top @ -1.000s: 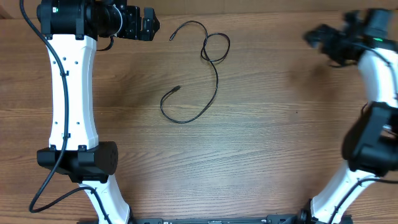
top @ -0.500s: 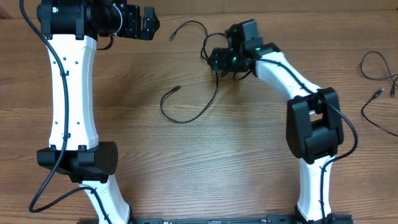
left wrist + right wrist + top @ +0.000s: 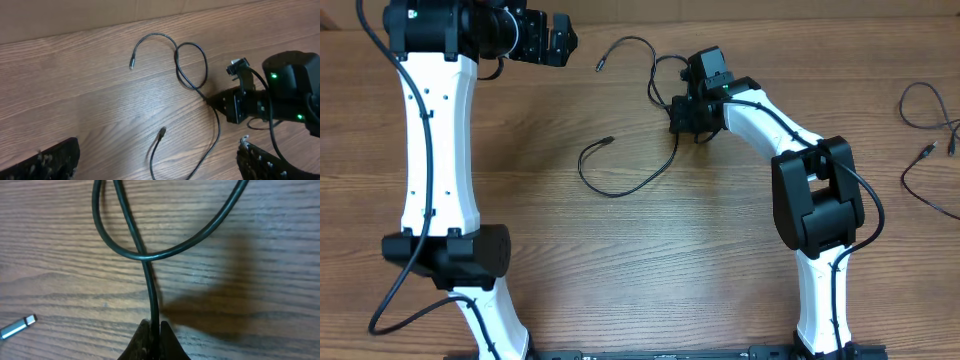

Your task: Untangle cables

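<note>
The right claw (image 3: 152, 330) is shut tight on the black cable (image 3: 149, 282). It pinches the cable just below the spot where it crosses itself in a loop. The cable lies on the table (image 3: 720, 260), near the far side. The left claw (image 3: 563, 40) is wide open and holds nothing. Well off to the right lie other cables (image 3: 923, 105).

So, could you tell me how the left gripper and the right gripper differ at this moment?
The left gripper is open and empty; the right gripper is shut on the cable. The left gripper sits off to the side, apart from the cable; the right gripper pinches it close to where its loop crosses. Both are black two-finger grippers.
</note>
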`<action>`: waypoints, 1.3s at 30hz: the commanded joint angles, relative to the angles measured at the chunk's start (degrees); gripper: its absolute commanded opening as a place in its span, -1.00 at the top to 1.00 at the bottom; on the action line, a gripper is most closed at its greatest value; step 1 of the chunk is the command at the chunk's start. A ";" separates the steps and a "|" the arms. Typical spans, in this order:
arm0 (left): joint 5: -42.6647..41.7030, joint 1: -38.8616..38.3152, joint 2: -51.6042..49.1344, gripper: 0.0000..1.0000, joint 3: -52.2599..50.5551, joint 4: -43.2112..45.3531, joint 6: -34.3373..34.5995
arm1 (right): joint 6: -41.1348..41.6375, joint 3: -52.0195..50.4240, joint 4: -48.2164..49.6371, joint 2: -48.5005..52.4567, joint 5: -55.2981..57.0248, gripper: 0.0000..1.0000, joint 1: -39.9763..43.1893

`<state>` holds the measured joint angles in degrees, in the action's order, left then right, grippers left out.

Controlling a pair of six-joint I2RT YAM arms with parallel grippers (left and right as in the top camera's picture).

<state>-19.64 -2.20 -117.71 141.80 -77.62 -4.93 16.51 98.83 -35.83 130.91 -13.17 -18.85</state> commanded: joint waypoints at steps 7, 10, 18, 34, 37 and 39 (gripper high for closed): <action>-22.34 -0.92 -13.40 -1.00 0.42 4.72 -2.84 | 0.20 1.03 -1.05 -2.19 -4.52 0.92 -0.07; -31.87 -1.97 -16.44 -1.00 0.42 7.08 -4.33 | -0.02 3.10 -2.95 -5.70 -4.52 0.92 0.26; -33.29 -5.77 -18.91 -1.00 0.42 9.53 -3.34 | -0.48 7.48 -6.64 -15.17 -4.44 0.92 1.01; 17.51 -17.18 -19.28 -1.00 0.42 15.17 4.24 | -1.51 7.76 -10.05 -22.53 5.60 0.92 1.90; 25.79 -19.06 -20.72 -1.00 0.42 17.57 7.34 | -1.49 7.76 -12.39 -23.17 9.66 0.92 3.41; 24.96 -19.78 -21.86 -1.00 0.42 18.93 8.46 | -1.49 7.76 -13.27 -24.20 10.14 0.92 5.18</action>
<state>-7.07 -20.29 -136.75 141.80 -60.29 -0.08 15.33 106.08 -48.47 109.86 -8.25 -16.62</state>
